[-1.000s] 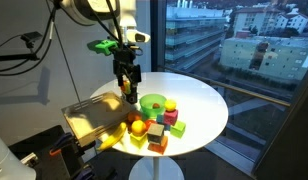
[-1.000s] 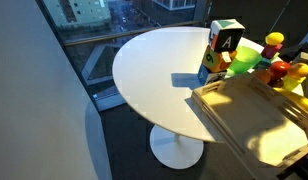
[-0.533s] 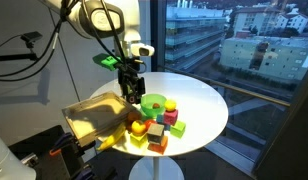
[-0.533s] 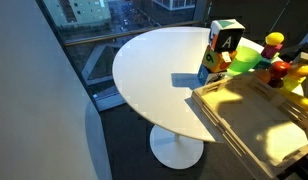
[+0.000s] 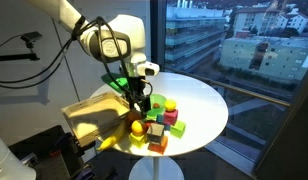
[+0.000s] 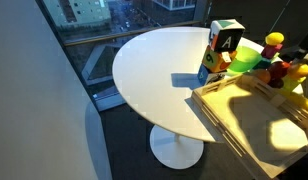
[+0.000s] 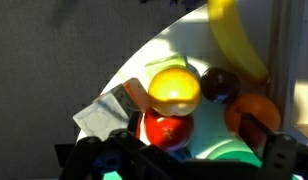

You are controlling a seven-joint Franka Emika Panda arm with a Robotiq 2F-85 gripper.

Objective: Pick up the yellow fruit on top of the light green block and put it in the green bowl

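One second has brought the gripper (image 5: 141, 106) lower and across in an exterior view, from above the tray (image 5: 89, 115) toward the toys on the white worktop (image 5: 199, 105). It now hangs in front of the bowl (image 5: 160, 101) and hides the bowl's left side. The yellow fruit (image 5: 137, 128) has not moved. It sits on the pale block (image 5: 140, 140) at the near edge of the pile, below the gripper and apart from it.

From the opposite side the yellow fruit tops the pile at the right edge, just where it was. The patch of light on the tray has changed shape. The gripper cannot be made out in this view.

At the wrist the yellow fruit fills the centre, with a red fruit (image 7: 166, 128) just below it and a banana (image 7: 234, 40) to the upper right. The fingers (image 7: 97, 158) stand spread wide at the bottom edge, released, with nothing held between them.
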